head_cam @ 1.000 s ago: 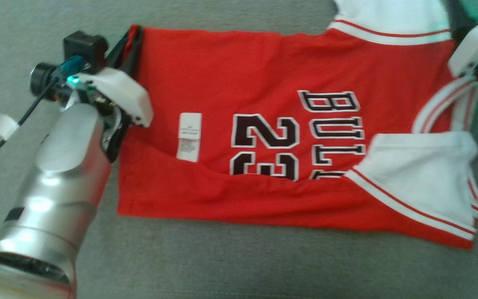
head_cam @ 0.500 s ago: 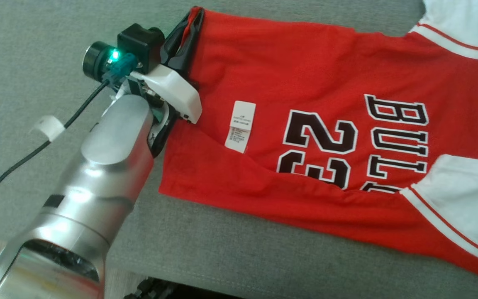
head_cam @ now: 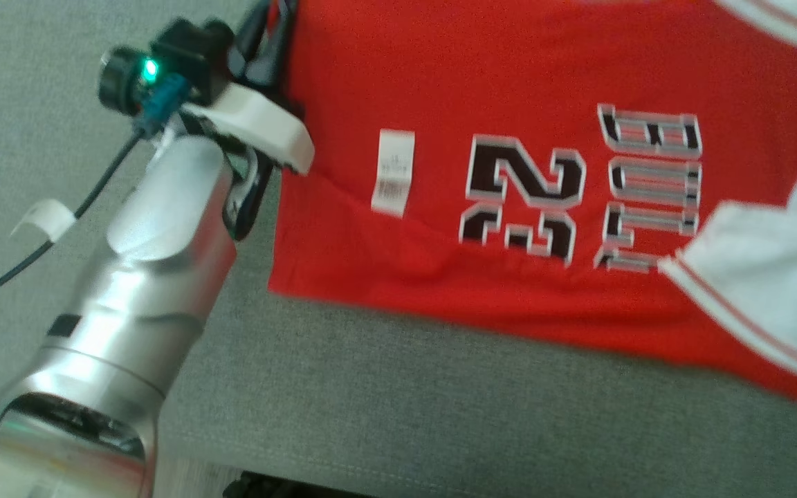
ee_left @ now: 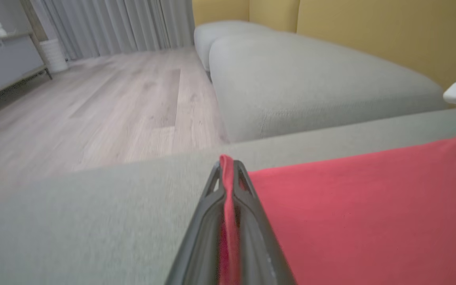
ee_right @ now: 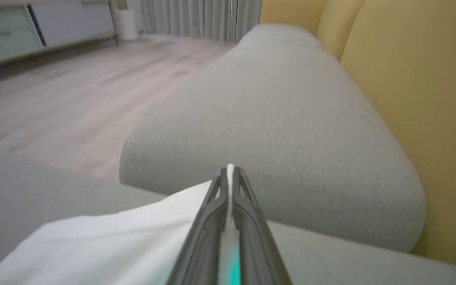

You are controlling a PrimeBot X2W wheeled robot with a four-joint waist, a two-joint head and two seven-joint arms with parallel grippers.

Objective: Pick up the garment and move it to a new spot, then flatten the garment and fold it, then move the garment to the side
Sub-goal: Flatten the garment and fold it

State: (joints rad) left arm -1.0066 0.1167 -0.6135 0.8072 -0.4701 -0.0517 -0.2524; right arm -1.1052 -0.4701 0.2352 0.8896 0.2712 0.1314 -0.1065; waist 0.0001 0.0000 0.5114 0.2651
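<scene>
So the left gripper (ee_left: 228, 170) is pinching the far-left edge of the bright red-and-white mesh garment (head_cam: 523, 76), and the right gripper (ee_right: 230, 176) is clamped on its white panel (ee_right: 113, 245).

We count one garment (head_cam: 509, 69), bearing one white label (head_cam: 393, 171); two grippers, namely left gripper (ee_left: 228, 164) and right gripper (ee_right: 230, 171); one white tape tag (head_cam: 42, 218).
</scene>
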